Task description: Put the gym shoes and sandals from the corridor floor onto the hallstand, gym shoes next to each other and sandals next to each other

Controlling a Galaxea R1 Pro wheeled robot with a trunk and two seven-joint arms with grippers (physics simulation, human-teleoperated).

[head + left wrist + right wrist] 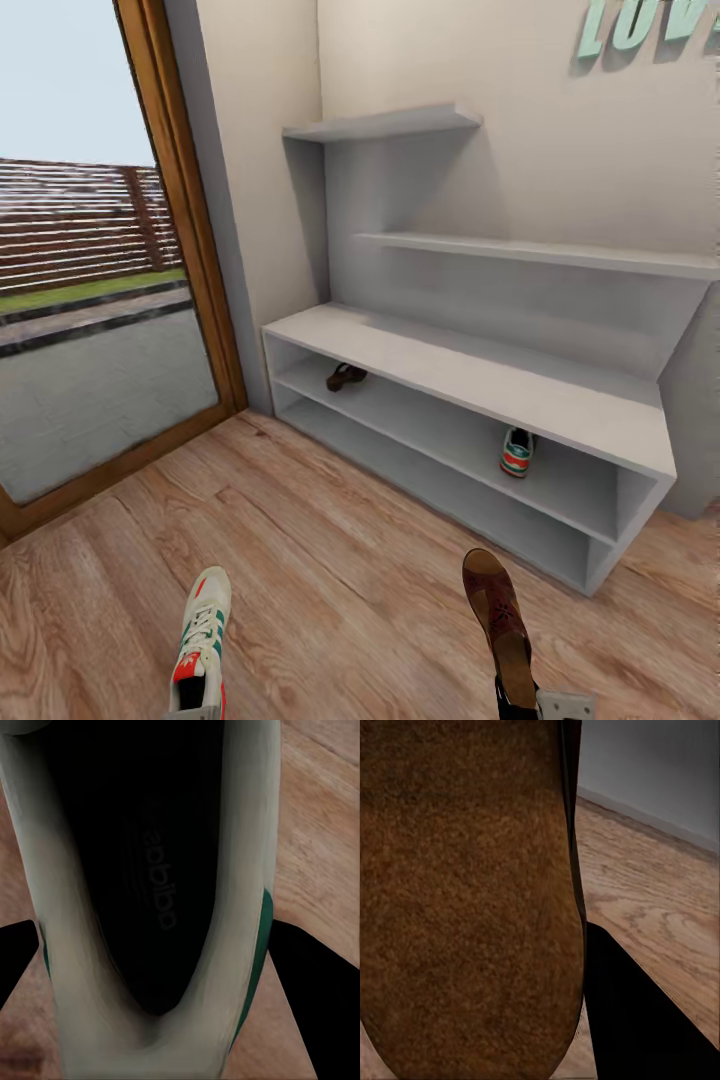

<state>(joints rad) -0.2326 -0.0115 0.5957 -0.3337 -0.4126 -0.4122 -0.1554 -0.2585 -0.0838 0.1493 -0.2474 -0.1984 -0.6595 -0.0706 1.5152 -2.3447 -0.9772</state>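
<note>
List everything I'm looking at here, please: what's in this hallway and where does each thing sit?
Pale grey hallstand: one, against the wall, with bench top, two open shelves beneath and staggered shelves above.
White sneaker with green stripes, on rack: one, upper open shelf, right part.
Dark brown sandal, on rack: one, upper open shelf, left end.
White sneaker with green stripes, held: one, over the floor at lower left.
Brown sandal, held: one, over the floor at lower right.
Wood-grain plank floor: light brown.
Wood-framed glass door: one, left.
Teal wall letters: upper right, cut off.
Left hand: grey, holding the sneaker's heel.
Right hand: grey, holding the sandal's heel.
</note>
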